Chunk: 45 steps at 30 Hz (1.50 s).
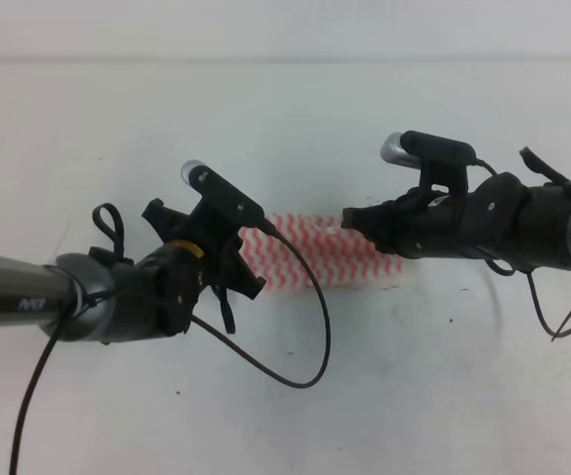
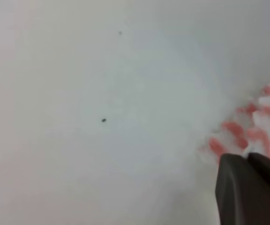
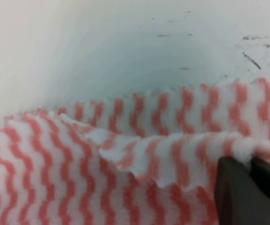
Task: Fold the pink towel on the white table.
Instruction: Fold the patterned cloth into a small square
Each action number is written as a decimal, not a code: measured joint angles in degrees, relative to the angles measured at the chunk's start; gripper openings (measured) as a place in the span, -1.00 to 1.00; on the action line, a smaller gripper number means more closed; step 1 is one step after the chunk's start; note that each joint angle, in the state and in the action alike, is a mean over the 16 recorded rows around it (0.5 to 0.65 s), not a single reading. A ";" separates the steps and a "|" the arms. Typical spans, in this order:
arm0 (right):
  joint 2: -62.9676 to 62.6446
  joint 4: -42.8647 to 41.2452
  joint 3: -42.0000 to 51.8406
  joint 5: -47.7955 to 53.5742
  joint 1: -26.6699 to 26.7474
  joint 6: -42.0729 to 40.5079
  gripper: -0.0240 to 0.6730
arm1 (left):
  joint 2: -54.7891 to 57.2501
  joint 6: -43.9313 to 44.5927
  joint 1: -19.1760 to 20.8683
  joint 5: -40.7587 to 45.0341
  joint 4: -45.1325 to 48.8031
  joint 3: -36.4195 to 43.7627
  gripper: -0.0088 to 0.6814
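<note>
Left arm: it was seen reaching in from the left edge of the high view, with a loose black cable point(image 1: 300, 336) looped below it over the counter.
Left tool point(image 1: 243, 265): it was placed at the left end of the towel; in the left wrist view two dark fingers point(image 2: 247, 192) were seen pressed together at the cloth's edge, so it was judged clenched, though whether cloth was pinched between them could not be told.
Counter point(image 1: 285, 119): a plain white surface was shown, marked with a few small dark specks and faint scuffs.
Towel point(image 1: 310, 259): the pink-and-white zigzag cloth was laid near the middle of the counter, between the two tools, as a narrow band stretched left to right; in the right wrist view one layer was seen lifted and rolled over another.
Right tool point(image 1: 349, 221): it was set at the upper right part of the towel; its dark fingers point(image 3: 247, 187) were seen closed against each other with the raised fold of cloth caught at their tips, so it was taken as grasping the towel.
Right arm: it was seen entering from the right edge of the high view.
</note>
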 joint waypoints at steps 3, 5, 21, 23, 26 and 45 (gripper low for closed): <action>0.16 0.00 -0.07 0.02 -0.10 0.01 -0.98 | 0.46 0.00 -0.01 0.16 -0.01 -0.12 -0.99; 0.16 0.02 -0.08 -0.02 -0.21 0.02 -0.98 | 0.68 0.00 -0.01 0.35 0.00 -0.37 -0.99; 0.30 0.09 -0.07 -0.16 -1.00 0.02 -0.98 | 1.95 0.01 -0.01 2.59 0.08 -2.71 -0.99; 0.30 0.10 -0.07 -0.16 -1.01 0.02 -0.98 | 2.22 0.01 -0.01 2.84 0.06 -2.72 -0.99; 0.33 0.10 -0.07 -0.16 -1.01 0.01 -0.98 | 2.65 0.01 -0.02 3.18 0.04 -2.73 -0.99; 0.23 0.05 -0.08 -0.16 -1.02 0.05 -0.98 | 3.17 0.01 -0.01 -1.32 -1.32 -2.73 -0.98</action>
